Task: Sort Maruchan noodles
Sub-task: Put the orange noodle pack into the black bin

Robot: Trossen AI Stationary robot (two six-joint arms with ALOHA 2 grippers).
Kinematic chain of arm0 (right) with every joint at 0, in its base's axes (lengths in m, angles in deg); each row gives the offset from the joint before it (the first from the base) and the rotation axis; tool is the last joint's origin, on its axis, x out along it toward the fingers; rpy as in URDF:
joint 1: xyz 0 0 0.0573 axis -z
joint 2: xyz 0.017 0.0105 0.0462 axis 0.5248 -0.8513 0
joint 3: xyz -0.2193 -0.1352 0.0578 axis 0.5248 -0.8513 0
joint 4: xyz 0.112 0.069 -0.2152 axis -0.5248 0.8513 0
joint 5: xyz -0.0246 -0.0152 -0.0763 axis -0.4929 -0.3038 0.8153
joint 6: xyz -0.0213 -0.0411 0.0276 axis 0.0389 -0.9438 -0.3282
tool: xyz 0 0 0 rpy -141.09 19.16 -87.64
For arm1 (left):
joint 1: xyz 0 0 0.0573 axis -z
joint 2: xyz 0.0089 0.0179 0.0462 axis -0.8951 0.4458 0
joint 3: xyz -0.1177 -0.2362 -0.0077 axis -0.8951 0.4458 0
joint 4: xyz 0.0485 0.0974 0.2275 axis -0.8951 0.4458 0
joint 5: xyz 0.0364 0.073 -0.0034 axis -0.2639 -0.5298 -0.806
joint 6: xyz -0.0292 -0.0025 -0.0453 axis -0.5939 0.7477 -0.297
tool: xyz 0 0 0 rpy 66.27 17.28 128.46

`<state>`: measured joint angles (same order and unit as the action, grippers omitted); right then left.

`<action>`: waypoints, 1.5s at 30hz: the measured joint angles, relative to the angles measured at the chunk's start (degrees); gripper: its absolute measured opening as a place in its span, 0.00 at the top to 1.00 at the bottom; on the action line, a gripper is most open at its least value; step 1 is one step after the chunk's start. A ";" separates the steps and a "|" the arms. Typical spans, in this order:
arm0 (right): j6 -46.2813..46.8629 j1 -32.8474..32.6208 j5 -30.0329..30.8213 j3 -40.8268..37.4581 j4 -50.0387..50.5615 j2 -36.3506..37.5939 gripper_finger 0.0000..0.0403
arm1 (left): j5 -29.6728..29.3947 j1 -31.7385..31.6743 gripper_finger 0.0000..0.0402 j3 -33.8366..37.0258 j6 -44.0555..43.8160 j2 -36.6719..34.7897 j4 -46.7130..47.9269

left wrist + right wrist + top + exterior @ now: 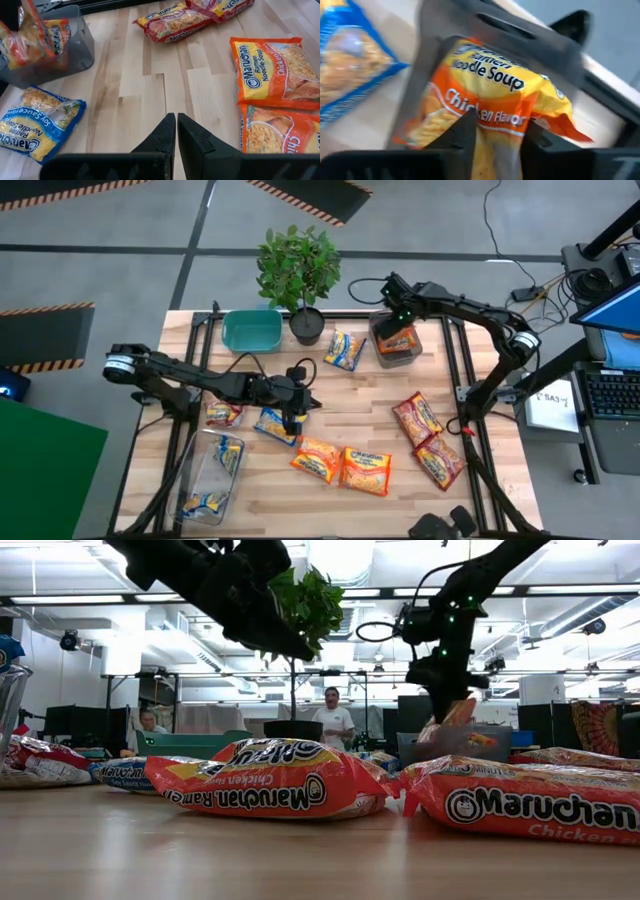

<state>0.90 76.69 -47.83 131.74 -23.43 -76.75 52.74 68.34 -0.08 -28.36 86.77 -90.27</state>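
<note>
The orange packet (490, 115) in the dark bin (396, 340) is partly hidden by the right gripper (495, 125) over it, and the close view of it is blurred. At the table's near left, a clear container (210, 475) sits just above the picture's lower edge, and the packets inside it are too small to read. The pot (307, 325) is partly hidden by the plant (297, 265).

Maruchan noodles (367, 468) scattered flat (orange, red, blue), one orange packet (490, 110) binned

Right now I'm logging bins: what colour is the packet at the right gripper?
Orange packet, clearest in the right wrist view.
</note>
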 joint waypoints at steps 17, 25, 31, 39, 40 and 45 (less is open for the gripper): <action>-1.89 -0.22 8.89 9.21 7.90 0.13 0.76 | 0.02 0.00 1.00 0.09 -0.02 0.00 0.59; -2.64 -2.79 8.72 4.48 7.02 0.17 0.97 | 0.02 0.00 1.00 0.13 -0.02 0.00 0.90; -1.42 -5.92 5.62 -0.56 -1.14 0.17 0.97 | 0.02 0.00 1.00 0.15 -0.02 0.00 0.90; 0.46 -8.62 2.93 -6.57 -11.72 0.17 0.97 | 0.02 0.00 1.00 0.15 -0.02 0.00 0.85; 0.54 -8.66 3.03 -7.41 -13.11 0.17 0.97 | 0.02 0.00 1.00 0.15 -0.02 0.00 0.85; 1.09 -8.64 3.36 -12.06 -19.97 0.23 0.97 | 0.02 0.00 1.00 0.15 -0.03 0.00 0.84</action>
<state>1.98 68.05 -44.46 119.68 -43.40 -76.51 52.76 68.34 0.07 -28.39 86.77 -89.43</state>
